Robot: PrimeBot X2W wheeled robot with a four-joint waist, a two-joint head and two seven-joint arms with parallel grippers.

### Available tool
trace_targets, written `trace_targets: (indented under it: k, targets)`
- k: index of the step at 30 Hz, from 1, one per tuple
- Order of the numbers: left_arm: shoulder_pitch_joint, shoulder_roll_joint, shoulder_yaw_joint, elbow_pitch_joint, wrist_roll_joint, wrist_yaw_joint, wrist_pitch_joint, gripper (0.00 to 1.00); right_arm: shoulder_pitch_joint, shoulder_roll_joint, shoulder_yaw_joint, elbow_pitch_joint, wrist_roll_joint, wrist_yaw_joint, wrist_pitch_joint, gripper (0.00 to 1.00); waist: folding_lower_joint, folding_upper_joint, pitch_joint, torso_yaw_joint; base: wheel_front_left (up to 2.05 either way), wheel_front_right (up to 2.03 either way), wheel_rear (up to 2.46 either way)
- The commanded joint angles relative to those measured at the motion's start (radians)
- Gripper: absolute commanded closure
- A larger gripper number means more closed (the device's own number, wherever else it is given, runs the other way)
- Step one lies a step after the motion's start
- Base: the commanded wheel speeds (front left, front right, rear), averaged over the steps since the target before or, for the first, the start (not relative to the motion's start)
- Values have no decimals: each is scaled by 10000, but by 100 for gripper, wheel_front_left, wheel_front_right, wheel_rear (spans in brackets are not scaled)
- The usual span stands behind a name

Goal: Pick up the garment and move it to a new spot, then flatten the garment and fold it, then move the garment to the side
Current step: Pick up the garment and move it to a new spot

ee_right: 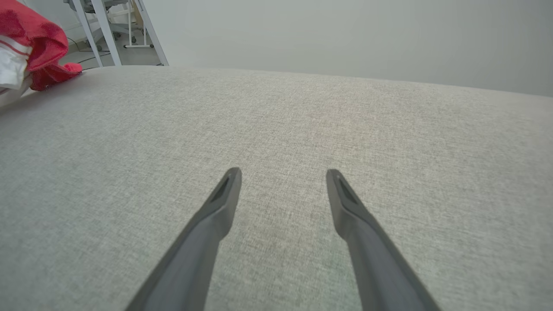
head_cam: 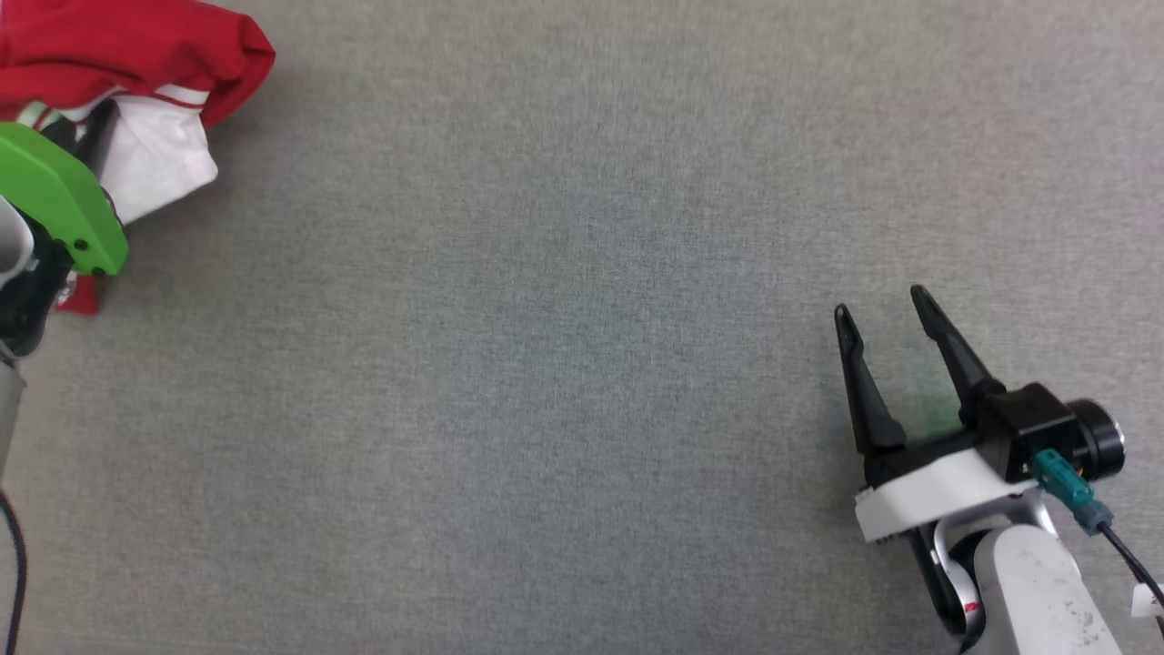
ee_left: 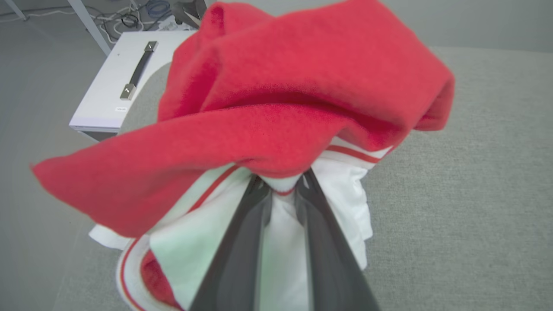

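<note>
The jersey (head_cam: 136, 64) lies bunched at the upper left of the head view, on the grey cloth-covered table (head_cam: 582, 364). The left gripper (ee_left: 281, 188) is pinched onto white sleeve cloth under a red fold. The right gripper (head_cam: 882, 305), at lower right, stands spread and empty. The bite looks small and the fabric slick, so a lift may let it slip out. The left wrist view makes that bite plain, where the head view has a green wrist cover (head_cam: 55, 200) in front of it. The right wrist view places the jersey near the table's edge.
</note>
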Motion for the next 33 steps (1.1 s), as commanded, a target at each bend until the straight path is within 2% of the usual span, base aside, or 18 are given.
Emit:
trace_targets:
  k: [1,5,8,15,23,27,33]
  targets:
    - [140,212,19,-277,171,80,-216,100,157,65,-39,135,110,-9,-95,0,0,0,-1185,-52,0,0,0]
    - [362,547,-61,-1302,547,273,-572,100,448,209,-52,531,270,-9,-207,0,0,0,-2048,-206,0,0,0]
    - [566,616,-207,-2052,624,335,-437,100,636,292,-118,732,391,-9,-258,0,0,0,-2557,-379,0,0,0]
    - [885,396,-921,-3745,785,261,139,100,808,375,-356,1035,596,-9,-315,0,0,0,-3269,-1206,0,0,0]
    - [711,-791,-1763,-4522,989,200,-39,100,761,380,-463,927,989,-9,-326,0,0,0,-3294,-2549,0,0,0]
    - [148,-1506,-2286,-4160,1239,66,-628,100,711,381,-565,826,1068,-9,-327,0,0,0,-3126,-3187,0,0,0]
    - [-585,-2441,-3331,-3629,1383,-35,-1325,100,709,381,-706,650,1140,-9,-328,0,0,0,-2800,-3789,0,0,0]
